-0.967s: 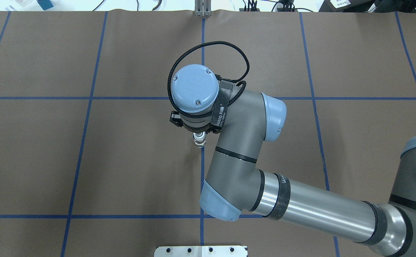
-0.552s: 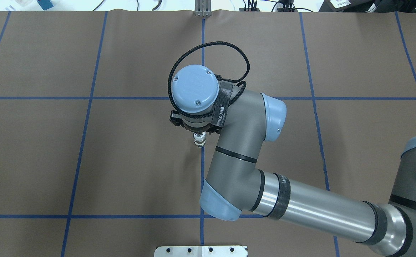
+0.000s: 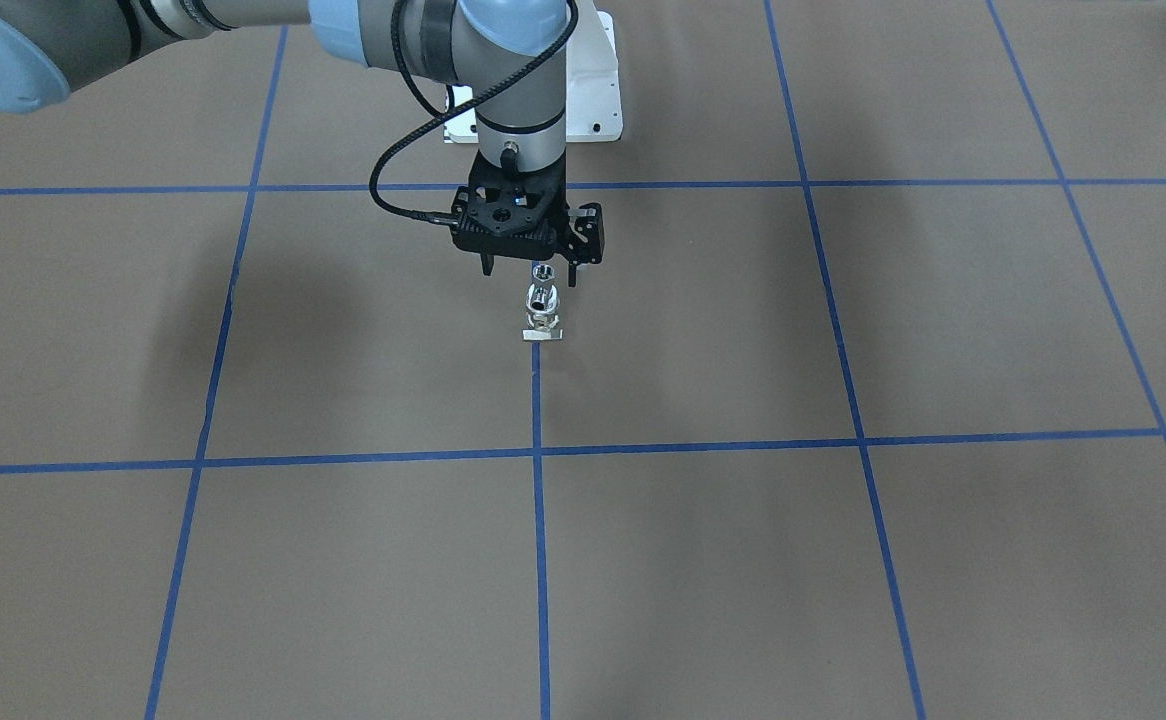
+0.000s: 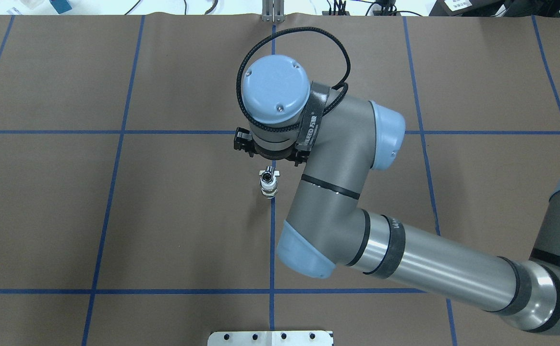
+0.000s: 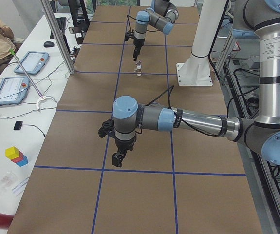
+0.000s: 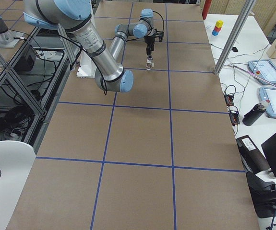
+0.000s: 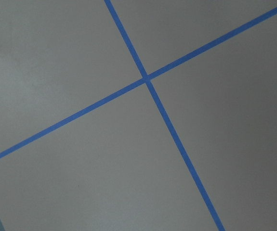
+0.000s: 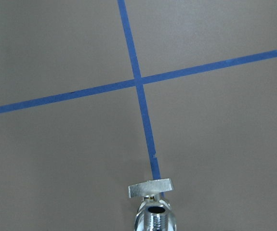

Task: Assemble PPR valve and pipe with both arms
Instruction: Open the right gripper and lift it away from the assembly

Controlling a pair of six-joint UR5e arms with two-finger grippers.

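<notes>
Watching remotely, I see the black right gripper [image 3: 529, 272] spread above the small silvery valve [image 3: 541, 312] on the brown bench [image 3: 743, 350]; the left gripper [image 5: 116, 160], I cannot tell.

PPR valve [image 3: 540, 302] and pipe [image 3: 543, 272] joined as one small silvery piece, standing upright on blue tape line [image 4: 272, 240] near table [image 4: 174, 216] middle; white ring end at bottom, chrome round opening facing up, flat tab [image 8: 151, 188] jutting out sideways. Right arm [image 4: 330, 163] bent over it, right gripper [image 3: 531, 272] pointing down just above, fingers spread, touching nothing. Left arm [image 5: 198, 122] well apart, left gripper [image 5: 119, 158] pointing down over table, finger state unclear
</notes>
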